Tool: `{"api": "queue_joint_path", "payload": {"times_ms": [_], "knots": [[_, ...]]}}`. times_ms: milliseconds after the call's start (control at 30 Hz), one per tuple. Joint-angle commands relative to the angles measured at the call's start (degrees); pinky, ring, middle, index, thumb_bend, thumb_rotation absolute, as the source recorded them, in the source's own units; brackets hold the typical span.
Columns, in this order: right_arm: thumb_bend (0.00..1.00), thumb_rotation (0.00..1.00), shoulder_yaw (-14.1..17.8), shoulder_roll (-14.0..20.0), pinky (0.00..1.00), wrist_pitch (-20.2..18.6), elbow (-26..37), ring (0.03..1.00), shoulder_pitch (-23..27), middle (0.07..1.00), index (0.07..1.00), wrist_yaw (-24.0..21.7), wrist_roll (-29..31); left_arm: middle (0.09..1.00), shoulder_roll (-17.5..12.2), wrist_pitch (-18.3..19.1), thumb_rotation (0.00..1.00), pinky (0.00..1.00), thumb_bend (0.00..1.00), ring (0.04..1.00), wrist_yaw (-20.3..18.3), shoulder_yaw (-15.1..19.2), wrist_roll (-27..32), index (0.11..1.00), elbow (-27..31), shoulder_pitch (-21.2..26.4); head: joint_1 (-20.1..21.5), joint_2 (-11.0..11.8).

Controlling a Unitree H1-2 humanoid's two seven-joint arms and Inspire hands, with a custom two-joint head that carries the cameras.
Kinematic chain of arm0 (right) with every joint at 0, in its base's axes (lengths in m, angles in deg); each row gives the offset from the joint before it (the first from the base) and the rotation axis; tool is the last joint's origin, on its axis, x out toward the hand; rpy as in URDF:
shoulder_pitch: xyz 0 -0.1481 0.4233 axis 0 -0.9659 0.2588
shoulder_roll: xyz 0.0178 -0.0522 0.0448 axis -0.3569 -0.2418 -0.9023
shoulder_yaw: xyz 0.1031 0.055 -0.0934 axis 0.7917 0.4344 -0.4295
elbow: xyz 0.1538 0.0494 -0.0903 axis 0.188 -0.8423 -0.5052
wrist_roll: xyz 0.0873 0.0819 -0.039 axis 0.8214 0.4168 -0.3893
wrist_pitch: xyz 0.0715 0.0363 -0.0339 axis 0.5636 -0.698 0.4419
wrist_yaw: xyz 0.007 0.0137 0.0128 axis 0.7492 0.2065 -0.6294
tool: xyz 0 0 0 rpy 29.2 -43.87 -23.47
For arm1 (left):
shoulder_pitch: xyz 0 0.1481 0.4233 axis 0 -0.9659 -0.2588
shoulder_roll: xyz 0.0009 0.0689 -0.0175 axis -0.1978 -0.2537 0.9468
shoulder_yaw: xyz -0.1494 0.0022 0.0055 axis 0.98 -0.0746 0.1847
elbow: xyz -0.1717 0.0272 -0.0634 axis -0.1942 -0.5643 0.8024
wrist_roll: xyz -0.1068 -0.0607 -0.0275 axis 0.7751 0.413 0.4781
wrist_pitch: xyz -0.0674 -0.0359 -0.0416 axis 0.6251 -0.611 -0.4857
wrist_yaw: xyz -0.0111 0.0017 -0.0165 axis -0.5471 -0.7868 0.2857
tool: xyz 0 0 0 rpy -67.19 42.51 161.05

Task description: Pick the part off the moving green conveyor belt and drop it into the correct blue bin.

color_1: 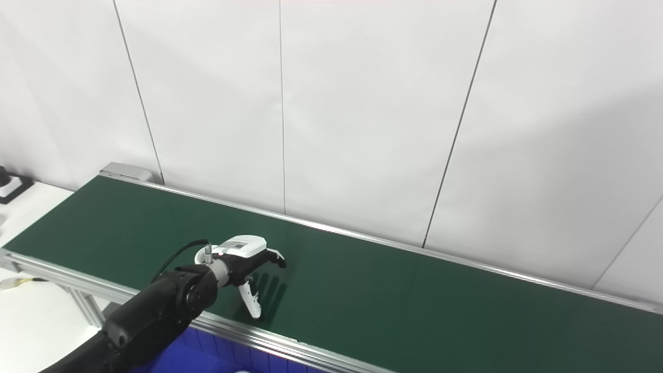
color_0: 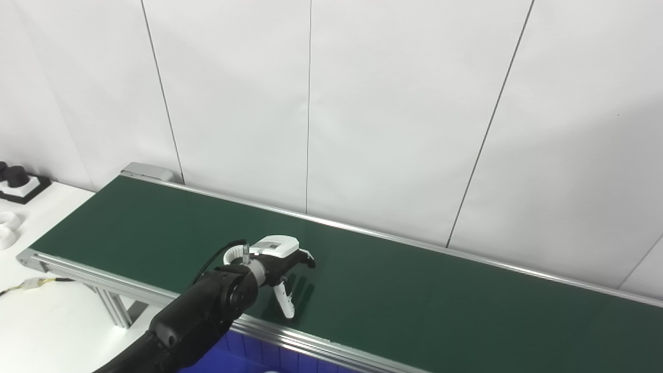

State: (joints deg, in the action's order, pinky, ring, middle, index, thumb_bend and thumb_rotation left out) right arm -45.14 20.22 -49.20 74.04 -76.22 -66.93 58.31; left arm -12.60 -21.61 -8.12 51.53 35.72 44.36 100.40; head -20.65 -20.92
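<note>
The white part on the green conveyor belt is partly hidden behind the left wrist, so its weight and grip point cannot be judged; the left hand hovers over the belt's near edge, fingers spread, holding nothing.

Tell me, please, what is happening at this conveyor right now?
The robot's left hand reaches out over the green conveyor belt, fingers apart and holding nothing. A white part shows on the belt beside the wrist, and nothing has been picked yet. The edge of a blue bin peeks out below the belt's near rail. The right hand is out of view.
</note>
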Motion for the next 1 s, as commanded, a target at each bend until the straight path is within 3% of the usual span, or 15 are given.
{"api": "queue_joint_path", "payload": {"times_ms": [0, 600, 967], "knots": [[0.33, 0.82, 0.2, 0.0, 0.72, 1.4, 2.3, 0.795, 0.1, 0.834, 0.910, -0.1, 0.1, 0.872, -1.9, -1.2, 0.01, 0.99, 0.89, 0.869, 2.0, 0.3, -1.3, 0.826, 0.9, 2.8, 0.1, -0.2], [0.34, 0.82, 0.4, 0.5, 0.72, 1.5, 2.6, 0.804, -0.3, 0.841, 0.917, -0.5, 0.6, 0.877, -1.1, -0.4, 0.00, 0.98, 0.87, 0.889, 3.5, 0.4, -1.6, 0.815, 0.3, 0.9, -0.1, -0.3], [0.33, 0.83, 0.5, 0.6, 0.72, 1.3, 3.0, 0.799, -0.5, 0.840, 0.917, -0.4, 0.3, 0.870, -1.5, -2.1, 0.00, 0.97, 0.85, 0.857, 5.8, 0.3, -1.6, 0.816, -2.2, 2.1, 0.0, -0.3]]}}
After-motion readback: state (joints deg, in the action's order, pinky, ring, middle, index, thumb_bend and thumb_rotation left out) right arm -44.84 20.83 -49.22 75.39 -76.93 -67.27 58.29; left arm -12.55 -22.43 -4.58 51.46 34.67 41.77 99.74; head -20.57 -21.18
